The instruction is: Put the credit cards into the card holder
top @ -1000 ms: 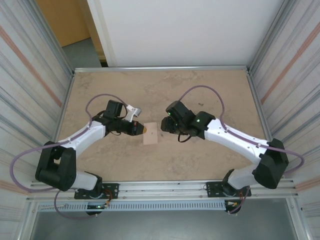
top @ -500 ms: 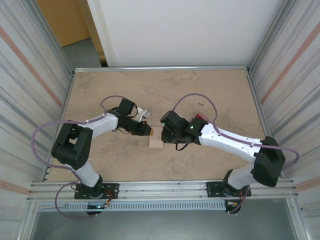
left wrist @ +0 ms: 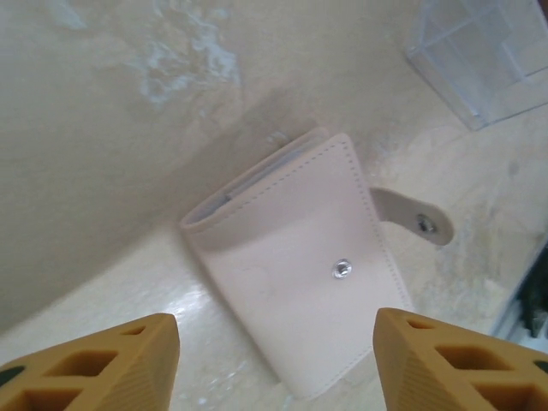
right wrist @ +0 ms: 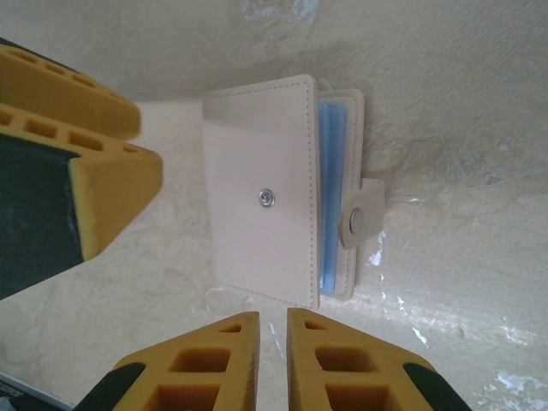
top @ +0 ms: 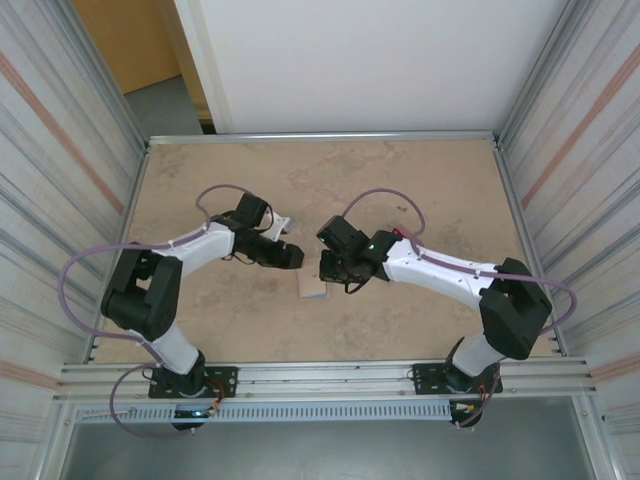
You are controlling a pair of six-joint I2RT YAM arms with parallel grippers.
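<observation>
The card holder [top: 312,287], a beige wallet, lies folded on the table between the two grippers. Its snap tab [right wrist: 364,218] is undone and the pale blue inner pockets [right wrist: 330,197] show along one edge. My left gripper [left wrist: 276,364] hovers open over a corner of the card holder [left wrist: 300,265], with nothing between its fingers. In the top view the left gripper [top: 295,257] is just left of the wallet. My right gripper [right wrist: 272,342] is shut and empty, close to the edge of the card holder [right wrist: 265,227]. The credit cards are mostly out of view.
A clear plastic case [left wrist: 488,51] stands on the table beyond the wallet. One left finger [right wrist: 111,184] reaches in close beside the wallet in the right wrist view. Metal walls enclose the tan table [top: 430,170] on both sides.
The left jaws have opened wide and the right jaws have closed to a narrow gap. Both grippers have drawn in over the wallet, which now lies slightly nearer the front.
</observation>
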